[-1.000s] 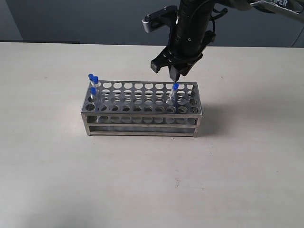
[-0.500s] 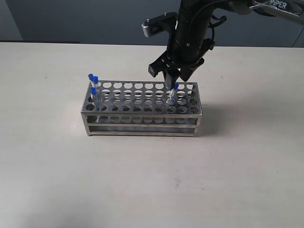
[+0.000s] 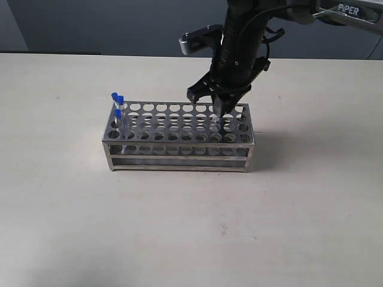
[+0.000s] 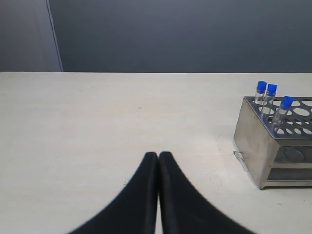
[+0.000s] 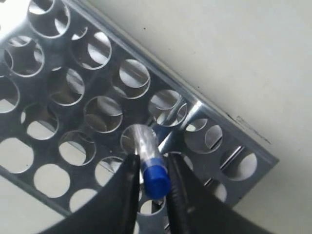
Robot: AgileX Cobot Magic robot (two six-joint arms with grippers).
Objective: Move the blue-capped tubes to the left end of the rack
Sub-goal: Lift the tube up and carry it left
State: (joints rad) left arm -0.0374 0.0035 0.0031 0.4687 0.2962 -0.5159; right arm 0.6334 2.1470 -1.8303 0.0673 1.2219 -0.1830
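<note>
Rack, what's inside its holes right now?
Three blue-capped tubes stand at the left end of the rack; a fourth tube sits near the right end, the right gripper closed on its cap. Its lower part is hidden.

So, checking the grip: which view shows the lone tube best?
Right wrist view: the tube sits close-up inside the right gripper. Exterior view shows only its body; left wrist view misses it.

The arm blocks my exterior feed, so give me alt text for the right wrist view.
The right gripper pinches the cap of a blue-capped tube standing in a hole of the rack, near one end of its top plate. The holes around it are empty, and pale table shows beyond the rack's edge.
</note>
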